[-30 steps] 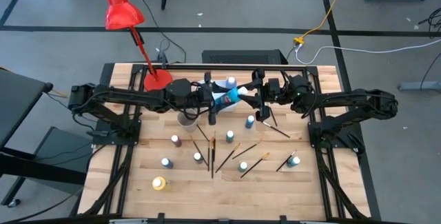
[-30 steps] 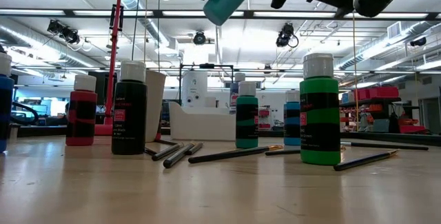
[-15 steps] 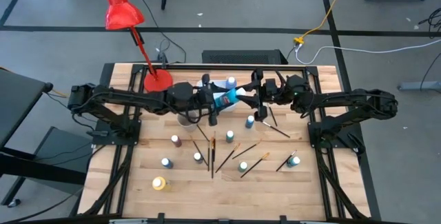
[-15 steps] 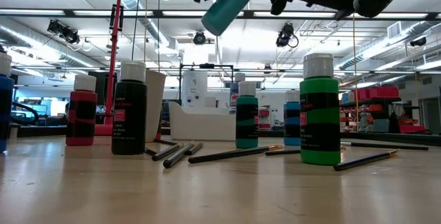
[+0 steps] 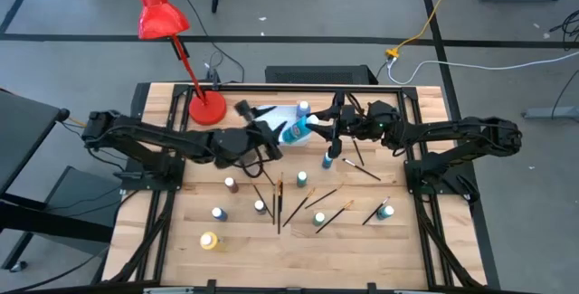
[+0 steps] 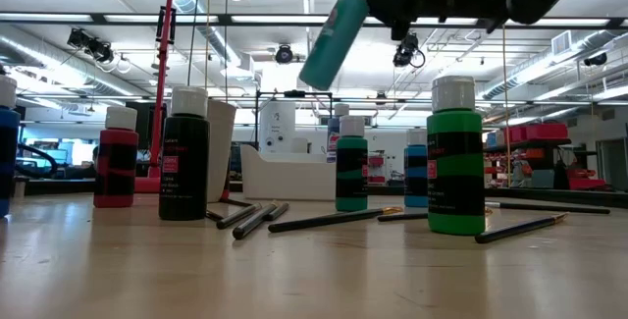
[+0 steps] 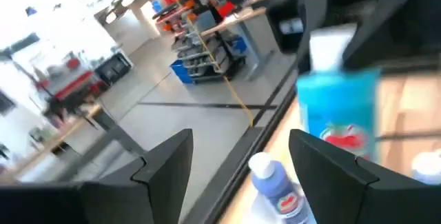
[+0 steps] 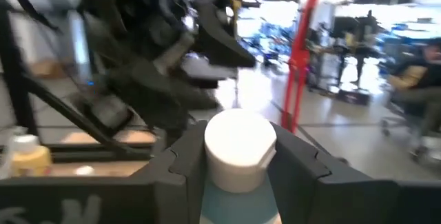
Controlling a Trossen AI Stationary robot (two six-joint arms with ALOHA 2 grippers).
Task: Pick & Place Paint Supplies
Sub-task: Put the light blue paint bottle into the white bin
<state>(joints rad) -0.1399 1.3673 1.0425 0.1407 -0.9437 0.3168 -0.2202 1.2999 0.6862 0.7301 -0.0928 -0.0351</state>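
Up over the back-middle of the desk (image 5: 181,194), the right tool (image 5: 318,129) was clamped on a teal paint bottle (image 5: 295,130), tilted in mid-air w/ its white cap (image 8: 240,138) between the fingers and its body slanting down. The left tool (image 5: 263,138) hung just beside it w/ fingers apart, nothing in them, not touching the bottle. Below, the other paint bottles stood upright across the desk: green (image 6: 454,157), black (image 6: 184,155), red (image 6: 117,158), a teal one (image 6: 351,164), plus a yellow one (image 5: 209,241) nr the front left. Several paintbrushes (image 5: 278,202) lay flat, fanned out mid-desk. A red lamp (image 5: 161,18) stood at the back left corner.
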